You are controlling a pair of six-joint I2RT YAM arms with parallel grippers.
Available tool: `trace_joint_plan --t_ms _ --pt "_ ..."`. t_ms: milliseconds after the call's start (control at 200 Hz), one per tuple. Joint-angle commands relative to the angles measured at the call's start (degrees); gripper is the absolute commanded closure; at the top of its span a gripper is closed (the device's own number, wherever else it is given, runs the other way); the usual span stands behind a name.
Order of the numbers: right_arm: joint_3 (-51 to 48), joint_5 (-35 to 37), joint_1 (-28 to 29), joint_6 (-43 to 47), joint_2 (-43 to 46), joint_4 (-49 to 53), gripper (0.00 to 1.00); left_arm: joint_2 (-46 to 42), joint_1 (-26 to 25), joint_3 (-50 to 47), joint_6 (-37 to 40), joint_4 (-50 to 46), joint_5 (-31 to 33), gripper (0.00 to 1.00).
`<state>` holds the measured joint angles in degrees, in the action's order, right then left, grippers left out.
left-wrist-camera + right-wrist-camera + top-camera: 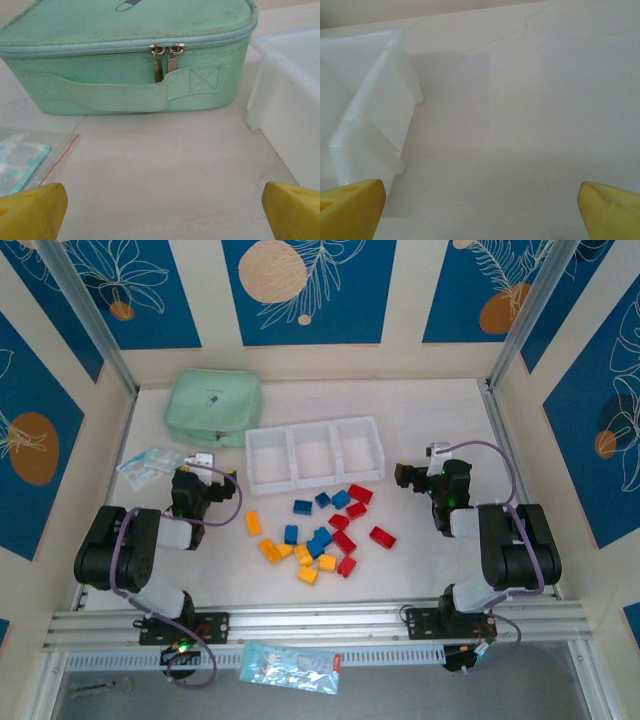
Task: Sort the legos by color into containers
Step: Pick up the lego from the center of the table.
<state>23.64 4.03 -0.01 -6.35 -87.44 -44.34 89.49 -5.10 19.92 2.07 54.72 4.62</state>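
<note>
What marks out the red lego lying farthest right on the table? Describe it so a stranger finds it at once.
Start at the white three-compartment tray at the table's middle; the loose legos lie scattered just in front of it. At the scatter's right edge sits one red lego. Unlike the other red ones, which crowd in among blue bricks, it lies apart with bare table all round it.

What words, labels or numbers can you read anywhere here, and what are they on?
No text reads clearly.
Green pouch: small dark mark on its lid, too small to read.
Plastic packet at the near edge: printing too blurred to read.
</note>
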Motion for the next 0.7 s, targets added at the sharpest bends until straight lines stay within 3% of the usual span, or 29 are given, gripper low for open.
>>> trace_joint_plan --t_ms 0,190,405,475,540,600,695 --pt "0.7 -1.0 0.0 1.1 2.3 0.7 0.01 -3.1 0.7 -2.4 1.3 3.9 -2.0 0.01" --pt "0.9 -0.3 -0.5 -0.2 7.6 5.7 0.01 -8.6 0.6 -6.1 1.1 5.8 -1.8 0.01" --pt "3.1 -1.7 -2.9 -5.5 16.4 16.7 0.01 -21.3 0.7 -4.4 -2.6 -10.7 -0.2 0.01" --pt "4.5 -1.6 -3.7 -10.0 19.7 21.6 0.01 -26.3 0.7 -3.0 -6.2 -17.7 0.9 0.01" --pt "7.9 1.8 -4.5 -19.3 22.3 32.3 0.01 -31.0 0.7 -1.7 -10.4 -24.2 0.8 0.01" --pt "11.1 0.8 -5.9 -23.3 23.6 42.0 0.01 -35.4 0.8 -0.2 -11.3 -31.2 -4.2 0.01" --pt "9.6 -3.7 -8.3 -28.8 25.6 43.7 0.01 -38.6 0.8 -1.7 -16.4 -29.8 -4.7 0.01"
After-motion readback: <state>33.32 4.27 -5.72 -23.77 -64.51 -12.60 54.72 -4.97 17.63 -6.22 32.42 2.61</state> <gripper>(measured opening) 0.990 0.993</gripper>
